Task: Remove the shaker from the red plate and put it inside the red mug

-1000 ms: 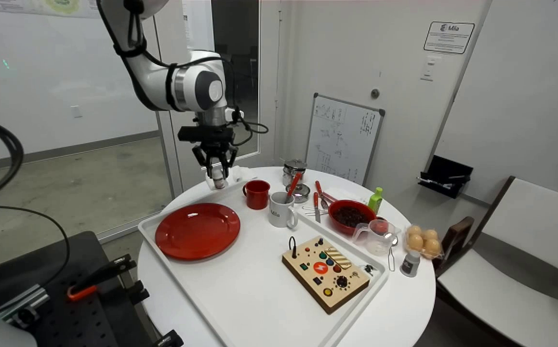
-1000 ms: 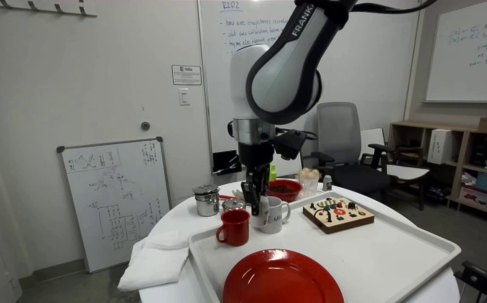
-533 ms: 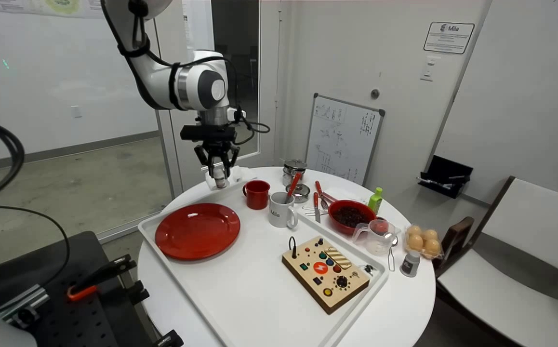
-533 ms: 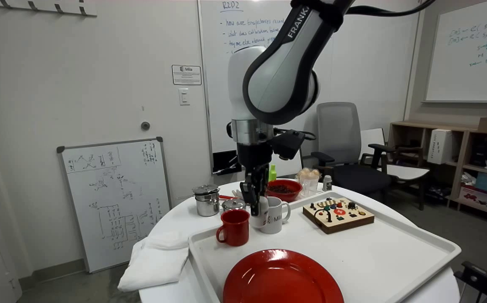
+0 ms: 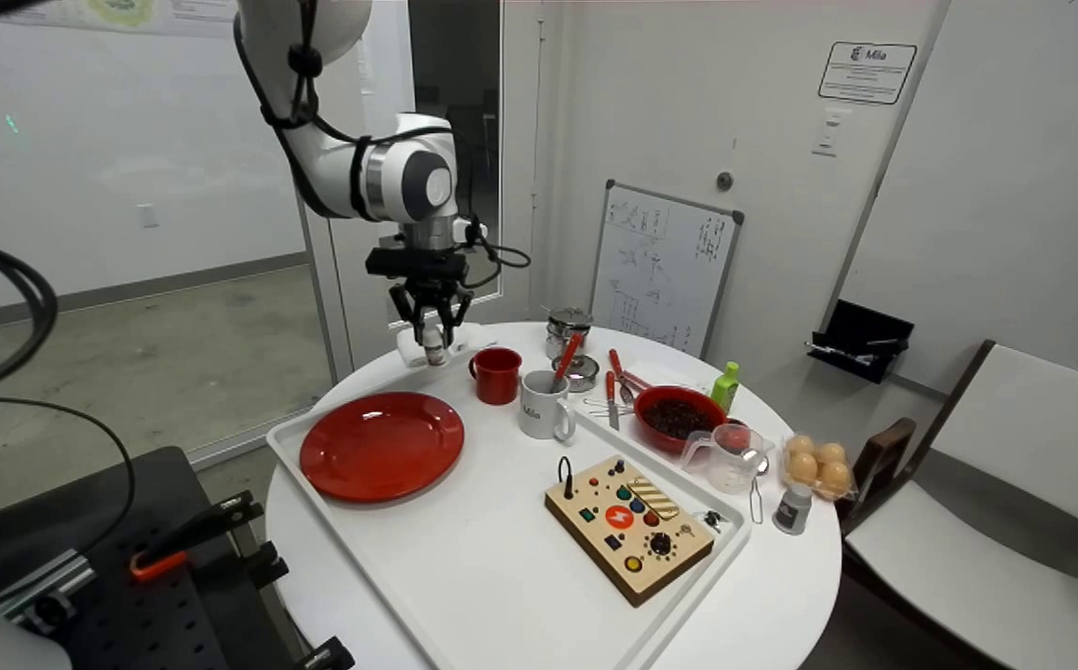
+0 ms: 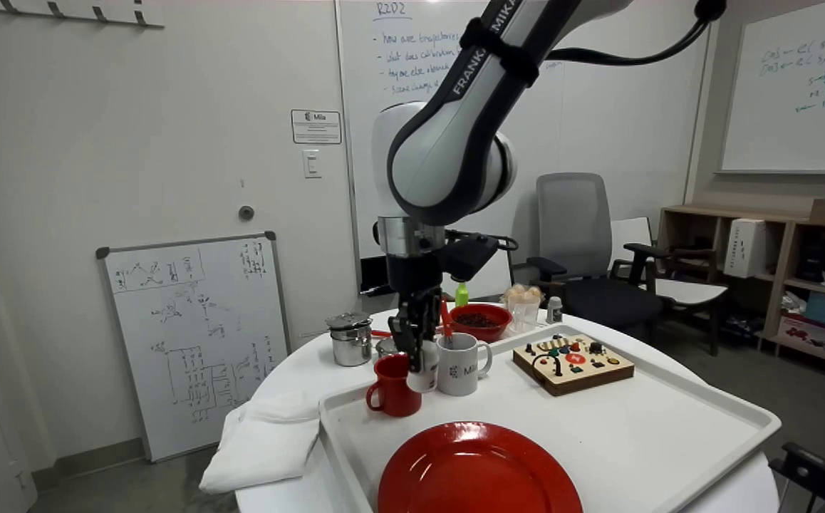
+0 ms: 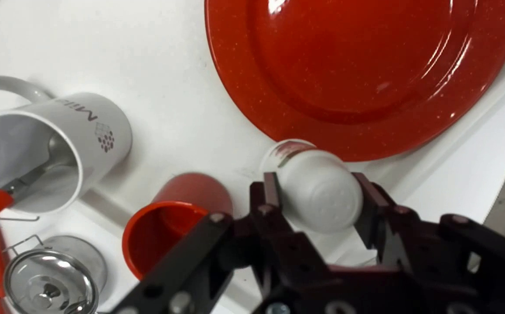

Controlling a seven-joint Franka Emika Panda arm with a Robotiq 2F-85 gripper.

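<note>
So, the white worktop [image 5: 772, 596] is carrying a tray [image 5: 483, 558], which is lying directly under the red plate [image 5: 381, 447]. Tool [image 5: 435, 337] is hovering near the red plate, gripping. White mug [image 5: 539, 409] is standing apart from the red plate; red mug [image 5: 500, 377] is standing nearer to it. Shaker [image 7: 324, 194] is hanging pinched between the tool's fingers [image 7: 272, 187], off the red plate, overlapping its rim in the wrist view.
</note>
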